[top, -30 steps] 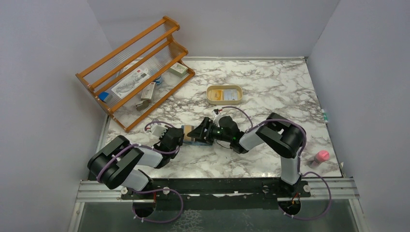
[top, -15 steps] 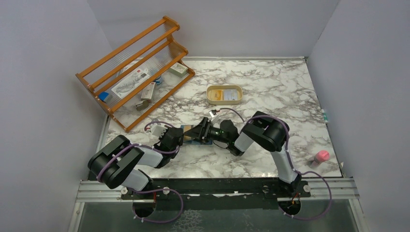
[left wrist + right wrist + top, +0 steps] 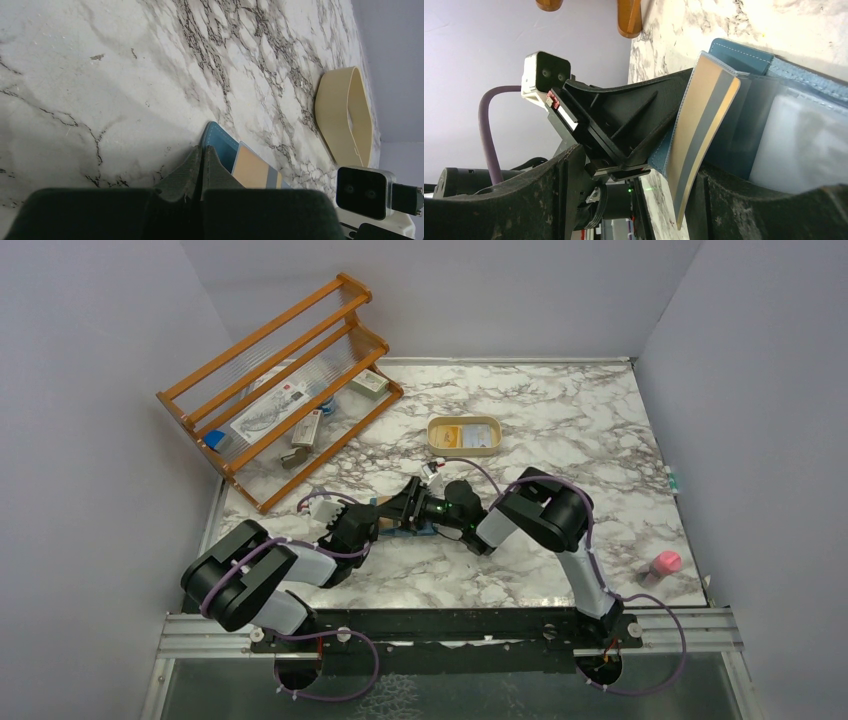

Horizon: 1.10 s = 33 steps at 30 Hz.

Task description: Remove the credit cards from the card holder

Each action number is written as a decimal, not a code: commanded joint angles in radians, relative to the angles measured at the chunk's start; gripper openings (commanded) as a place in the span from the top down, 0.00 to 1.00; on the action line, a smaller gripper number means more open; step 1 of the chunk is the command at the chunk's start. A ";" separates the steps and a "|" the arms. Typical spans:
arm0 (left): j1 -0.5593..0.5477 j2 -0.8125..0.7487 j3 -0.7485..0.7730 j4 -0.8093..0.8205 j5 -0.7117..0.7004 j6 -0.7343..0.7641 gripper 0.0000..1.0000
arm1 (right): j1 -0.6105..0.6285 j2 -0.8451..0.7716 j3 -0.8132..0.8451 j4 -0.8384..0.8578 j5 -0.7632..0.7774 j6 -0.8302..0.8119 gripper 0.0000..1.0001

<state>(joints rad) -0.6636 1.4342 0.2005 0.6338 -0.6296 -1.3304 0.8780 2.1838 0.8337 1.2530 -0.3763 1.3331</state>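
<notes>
Black fingers of the left gripper (image 3: 202,150) are pressed together with no gap. They pinch the edge of the small teal-blue folding card holder (image 3: 220,142), near the middle of the white marble-patterned table (image 3: 100,75) between the two arms. The right gripper (image 3: 644,175) stands wide apart and clamps nothing, with one finger to each side of the free end of a thin tan plastic card with a grey stripe (image 3: 701,130). That card sticks out of the card holder and is bowed along its length. Its free end is just beside one right finger, and whether the two touch cannot be told. Beyond the card, a clear plastic pocket (image 3: 794,135) of the card holder shows something pale inside. Farther across the table sits a cream rounded-rectangle tray (image 3: 334,112), well apart from the card holder. At the far left stands a slanted orange wooden rack (image 3: 330,450) with printed packets on it.
</notes>
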 commanded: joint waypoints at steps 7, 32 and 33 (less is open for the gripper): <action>-0.016 0.002 -0.039 -0.157 0.020 0.017 1.00 | -0.034 -0.082 -0.038 -0.015 -0.042 -0.007 0.29; -0.017 0.012 -0.035 -0.157 0.020 0.026 1.00 | -0.113 -0.104 -0.189 -0.118 -0.083 -0.038 0.65; -0.016 0.012 -0.035 -0.156 0.021 0.027 1.00 | -0.117 -0.108 -0.197 -0.132 -0.084 -0.047 0.74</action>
<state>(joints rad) -0.6720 1.4231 0.1959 0.6258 -0.6296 -1.3270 0.7753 2.0998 0.6724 1.1770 -0.4301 1.3155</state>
